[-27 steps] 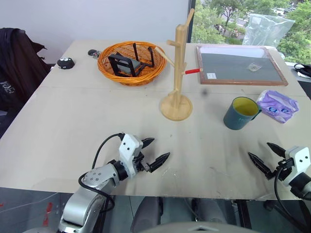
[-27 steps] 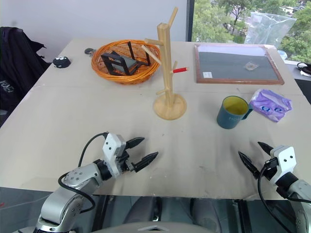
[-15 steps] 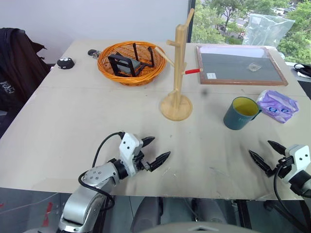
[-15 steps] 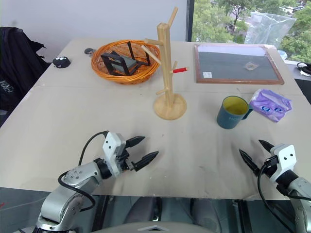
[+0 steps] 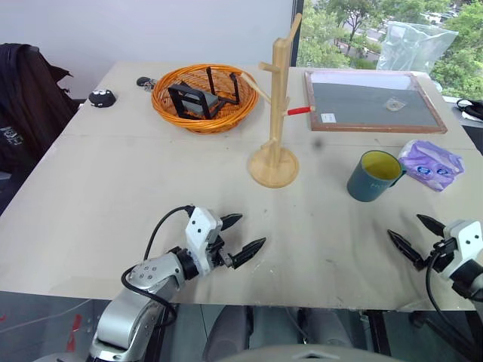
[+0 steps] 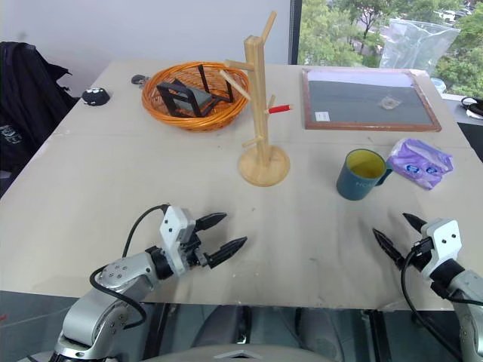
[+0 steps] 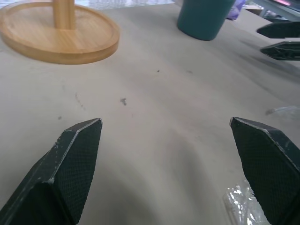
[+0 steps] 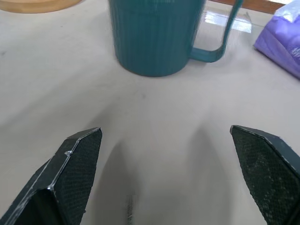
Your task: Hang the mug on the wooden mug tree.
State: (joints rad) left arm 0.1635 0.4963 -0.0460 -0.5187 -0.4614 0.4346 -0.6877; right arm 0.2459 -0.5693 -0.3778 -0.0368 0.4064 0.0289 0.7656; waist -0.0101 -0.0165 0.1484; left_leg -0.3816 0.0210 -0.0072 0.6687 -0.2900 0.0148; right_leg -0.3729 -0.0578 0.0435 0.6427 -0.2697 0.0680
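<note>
My right gripper (image 5: pixel 417 234), fingers spread and empty, lines up on the mug (image 5: pixel 373 176) standing ahead, apart from the wooden mug tree (image 5: pixel 277 113). Next I reach forward and grasp its handle.

The left end effector (image 5: pixel 238 234) is made of two pointed black fingers with cross-hatched pads (image 7: pixel 77 164), mounted on a white block behind which a silver-grey forearm and looped black cable are seen. The right end effector (image 5: pixel 417 236) is built alike.

Bright even daylight from the window (image 5: pixel 377 30) (far right), soft shadows, wrist views slightly blurred
</note>
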